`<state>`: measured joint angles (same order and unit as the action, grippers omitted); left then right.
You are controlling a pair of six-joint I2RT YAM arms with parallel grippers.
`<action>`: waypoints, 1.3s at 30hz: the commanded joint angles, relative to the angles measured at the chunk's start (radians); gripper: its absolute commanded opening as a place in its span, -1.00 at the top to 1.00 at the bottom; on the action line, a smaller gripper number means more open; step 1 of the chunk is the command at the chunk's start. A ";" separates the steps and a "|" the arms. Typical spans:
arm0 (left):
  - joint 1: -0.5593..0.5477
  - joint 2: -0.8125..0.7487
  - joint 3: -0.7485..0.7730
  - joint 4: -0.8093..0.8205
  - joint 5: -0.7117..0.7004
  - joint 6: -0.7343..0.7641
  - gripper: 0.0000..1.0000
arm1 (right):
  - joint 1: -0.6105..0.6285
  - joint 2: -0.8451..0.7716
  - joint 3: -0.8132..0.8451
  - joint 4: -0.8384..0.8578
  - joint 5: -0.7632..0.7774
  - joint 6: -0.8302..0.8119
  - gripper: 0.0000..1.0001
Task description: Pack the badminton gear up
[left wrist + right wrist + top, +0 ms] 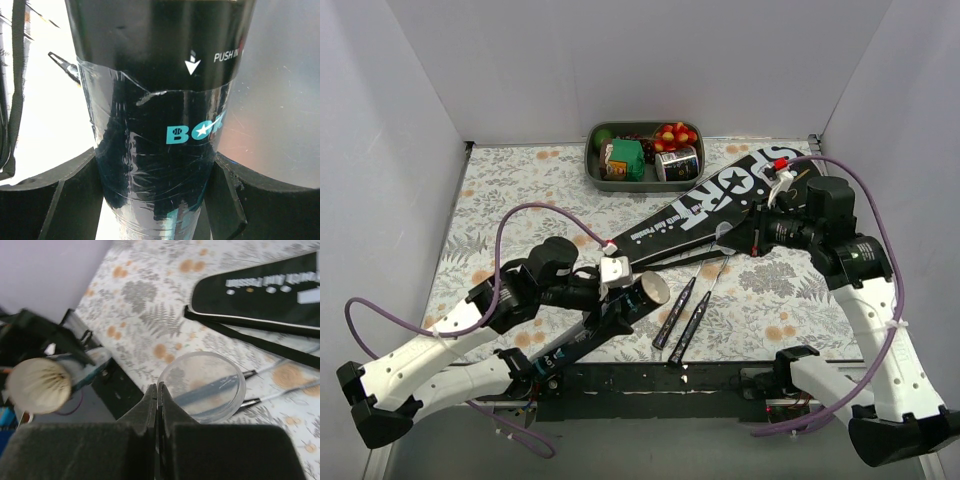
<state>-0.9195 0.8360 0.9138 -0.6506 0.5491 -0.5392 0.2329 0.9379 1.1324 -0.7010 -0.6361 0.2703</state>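
The black cover lettered "SPORT" [715, 200] lies diagonally across the table and shows in the right wrist view [270, 295]. Two black racket handles [677, 312] [692, 325] lie side by side below it. Their thin shafts run up under the cover and the right gripper, and the heads are hidden. My left gripper [620, 303] [157, 200] is shut on a dark shuttlecock tube [570, 350] [155, 125], a finger on each side. The tube's open end [653, 290] [37, 385] faces right. My right gripper [728, 240] [158, 390] is shut on the rim of a clear round lid [210, 385].
A grey oval tray [592, 165] of colourful toy food stands at the back centre. White walls close in the left, back and right sides. The cover's black strap [260, 342] trails over the floral tablecloth. Purple cables loop beside both arms.
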 commanded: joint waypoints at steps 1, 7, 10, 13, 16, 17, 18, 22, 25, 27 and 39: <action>-0.005 0.020 0.046 0.005 0.084 -0.001 0.49 | 0.074 -0.019 0.102 -0.011 -0.200 0.021 0.97; -0.005 0.023 0.051 0.009 0.110 -0.002 0.49 | 0.232 -0.031 0.104 0.073 -0.240 0.099 0.97; -0.004 0.023 0.054 0.002 0.123 -0.002 0.49 | 0.299 -0.022 0.102 0.109 -0.232 0.122 0.97; -0.005 0.020 0.051 -0.003 0.132 -0.001 0.48 | 0.367 -0.022 0.102 0.156 -0.212 0.156 0.97; -0.005 0.012 0.043 -0.003 0.138 -0.001 0.48 | 0.424 -0.019 0.104 0.192 -0.188 0.184 0.97; -0.007 0.008 0.040 -0.003 0.138 -0.002 0.48 | 0.453 -0.013 0.104 0.196 -0.179 0.188 0.97; -0.007 0.003 0.040 -0.003 0.138 -0.002 0.48 | 0.468 -0.011 0.102 0.201 -0.157 0.199 0.97; -0.005 -0.005 0.033 -0.001 0.134 -0.001 0.47 | 0.568 0.015 0.107 0.210 -0.093 0.211 0.97; -0.005 -0.011 0.030 0.000 0.130 -0.001 0.47 | 0.663 0.035 0.107 0.221 -0.036 0.216 0.97; -0.007 -0.012 0.028 0.002 0.132 -0.001 0.46 | 0.687 0.048 0.104 0.225 -0.014 0.216 0.97; -0.008 -0.029 0.014 0.003 0.123 -0.001 0.45 | 0.767 0.096 0.127 0.256 0.016 0.208 0.97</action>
<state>-0.9215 0.8368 0.9211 -0.6716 0.6579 -0.5304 0.9863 1.0149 1.2194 -0.4850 -0.6308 0.4835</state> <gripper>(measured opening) 0.646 0.022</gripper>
